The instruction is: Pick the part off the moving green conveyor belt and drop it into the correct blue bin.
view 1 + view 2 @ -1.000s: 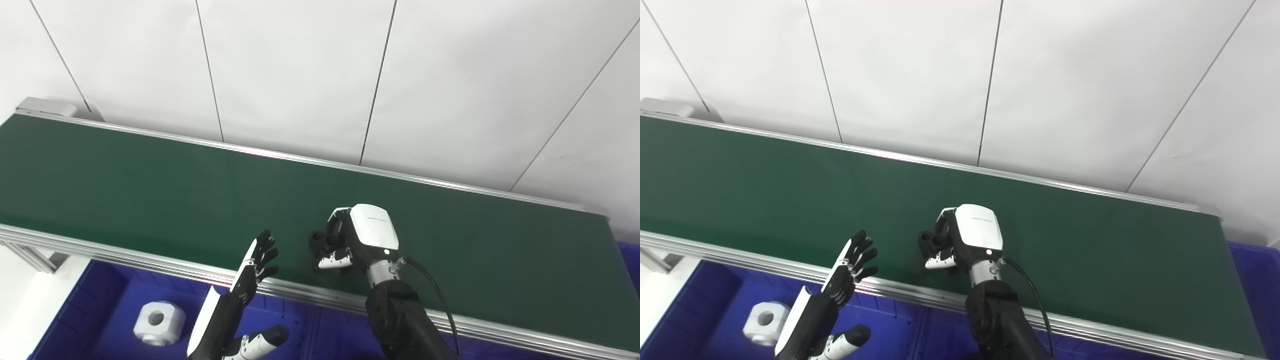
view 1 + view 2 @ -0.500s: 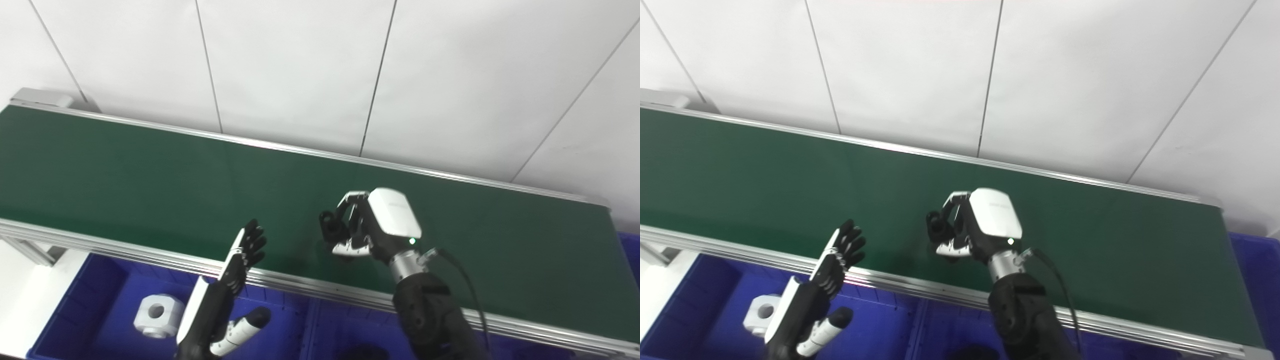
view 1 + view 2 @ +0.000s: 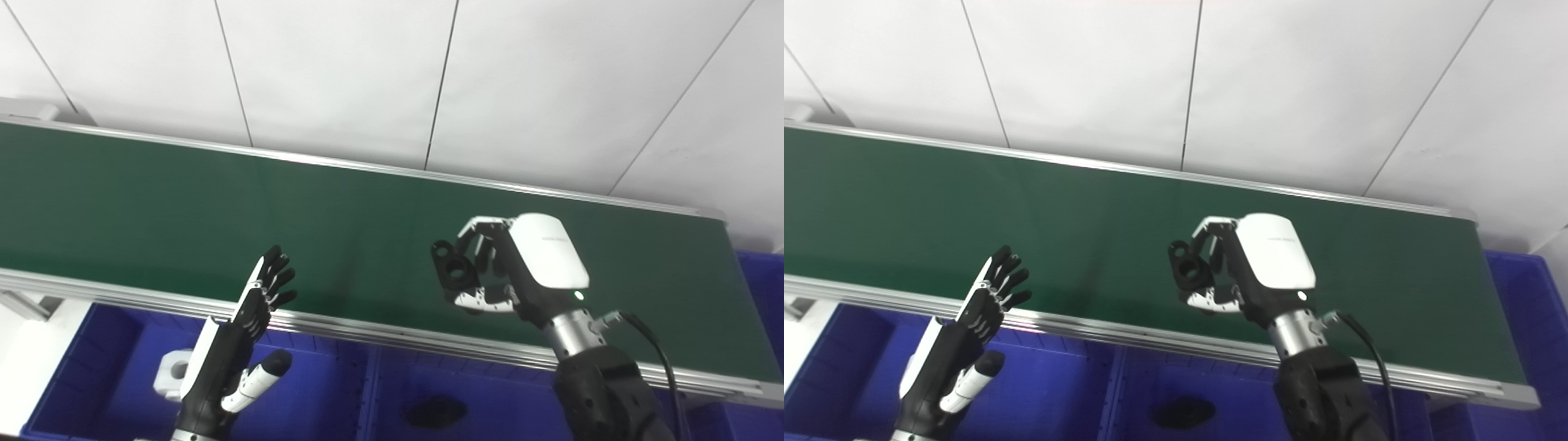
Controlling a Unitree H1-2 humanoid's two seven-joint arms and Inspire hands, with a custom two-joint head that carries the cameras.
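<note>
1. Nearest, below the belt's front rail, sit the blue bins [image 3: 367, 392], smooth plastic. The middle one holds a dark part [image 3: 435, 411]; the left one holds a white blocky part with a round hole [image 3: 173, 377].
2. The left hand [image 3: 245, 343] hovers over the left bin, fingers spread and straight, holding nothing.
3. The right hand [image 3: 508, 275] is clamped on the black part [image 3: 452, 269], a small matte piece with round openings, lifted clear above the belt (pinched between fingertips and thumb only).
4. Risk, as I judge it: the pinch is shallow, so a quick swing toward the bins could twist the part loose onto the moving belt. Releasing over the wrong bin is the other danger; the dark part suggests the middle bin is the match.
5. Farther back runs the green belt [image 3: 184, 208], dull and flat, edged by a bright metal rail [image 3: 380, 337], with a white panelled wall [image 3: 343, 79] behind.
</note>
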